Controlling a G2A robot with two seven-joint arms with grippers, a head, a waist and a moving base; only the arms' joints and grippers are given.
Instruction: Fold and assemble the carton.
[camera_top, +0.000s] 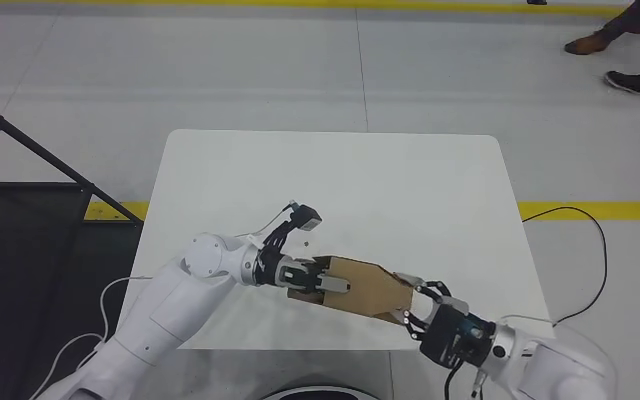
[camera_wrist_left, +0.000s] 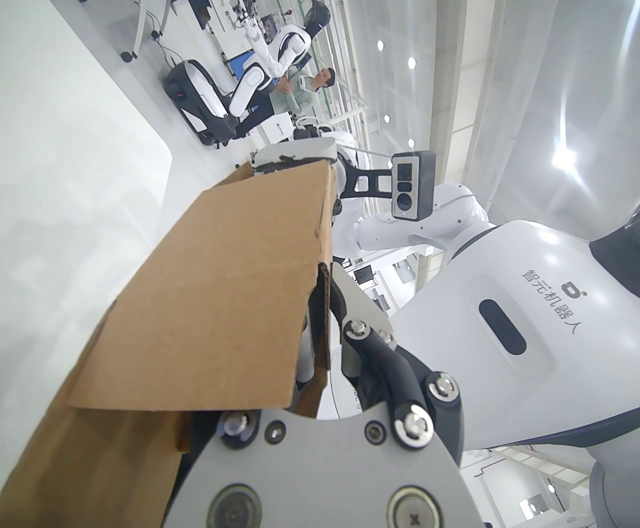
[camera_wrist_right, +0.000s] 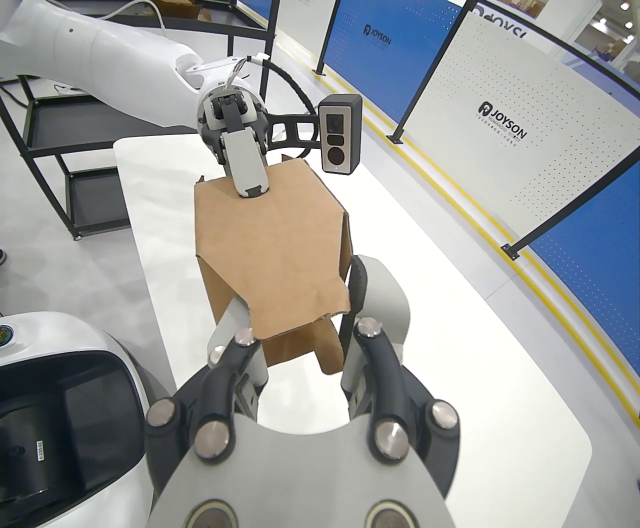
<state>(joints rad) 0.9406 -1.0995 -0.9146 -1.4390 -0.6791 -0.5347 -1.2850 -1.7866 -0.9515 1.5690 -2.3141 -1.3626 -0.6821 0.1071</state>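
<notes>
- Top view, left side: the left gripper (camera_top: 318, 281) is clamped on the left end of the brown corrugated cardboard carton (camera_top: 365, 287), with one finger flat on the top panel.
- Middle: the carton is part-erected and runs lengthwise between the two arms, over the near edge of the white rounded-corner table (camera_top: 400, 180). It looks held clear of the surface, but I can't confirm that.
- Right side: the right gripper (camera_top: 413, 298) straddles the carton's tapered flap end. Jaws are fairly wide with cardboard between them and pads against it. I read that as a hold, though not a tight one.
- Handling, my judgement: it is light, and the panels are stiff but weak along the score lines. The matte surface shouldn't slip. A hard pinch will crush the fluting, and the free flaps are floppy and will bend instead of carrying load.
- Where to grip: on a full panel close to a folded edge or corner, not on a loose flap. One arm holds the body while the other pushes the flaps.
- Left wrist view adds the wall edge-on: a layered seam and a ragged notch in the flap edge. The inner finger is hidden behind the cardboard.
- Right wrist view adds the whole top panel outline, one side wall, and the end flaps hanging between that gripper's fingers (camera_wrist_right: 372, 285).
</notes>
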